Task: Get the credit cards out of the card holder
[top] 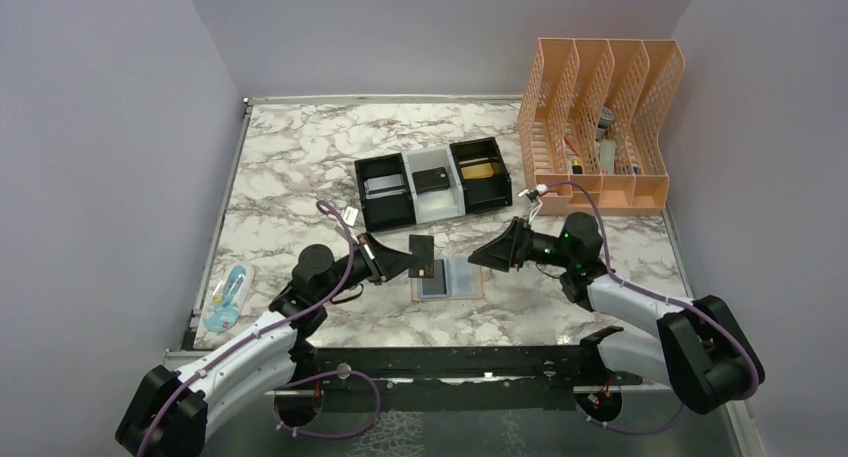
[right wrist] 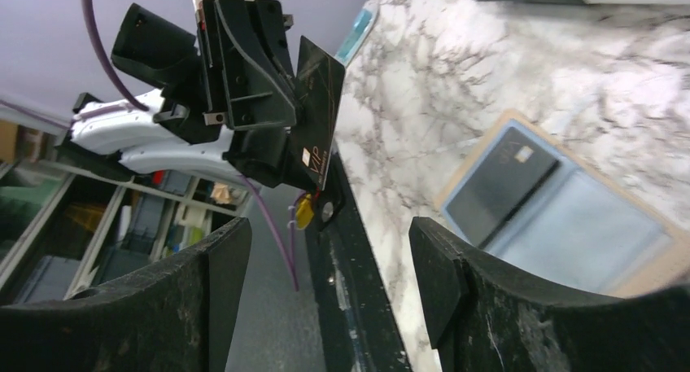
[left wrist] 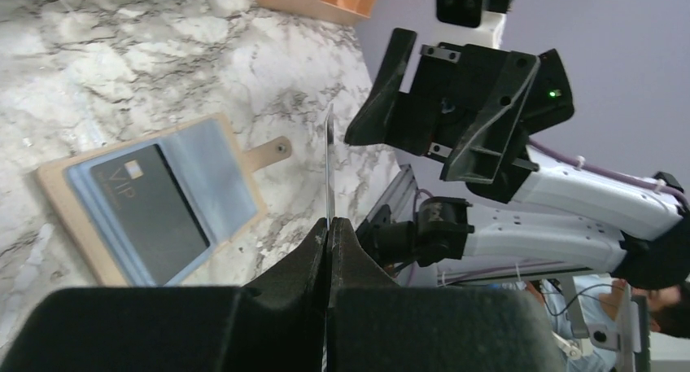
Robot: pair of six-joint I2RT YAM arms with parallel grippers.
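Left wrist view, bottom centre: the left gripper (left wrist: 329, 229) is pinched tight on the lower edge of a thin dark grey plastic card (left wrist: 329, 160), held upright and edge-on above the marble table (left wrist: 146, 54). At left, the flat tan card holder (left wrist: 55, 185) lies open with a second dark card (left wrist: 150, 209) in its clear pocket. Beyond, the right gripper (right wrist: 325, 242) gapes wide, empty. The cards look light, stiff and slick, so a pinch on an exposed long edge seems best.

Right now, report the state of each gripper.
Left gripper: jaws shut on a dark credit card, held off the table.
Right gripper: jaws open, holding nothing.
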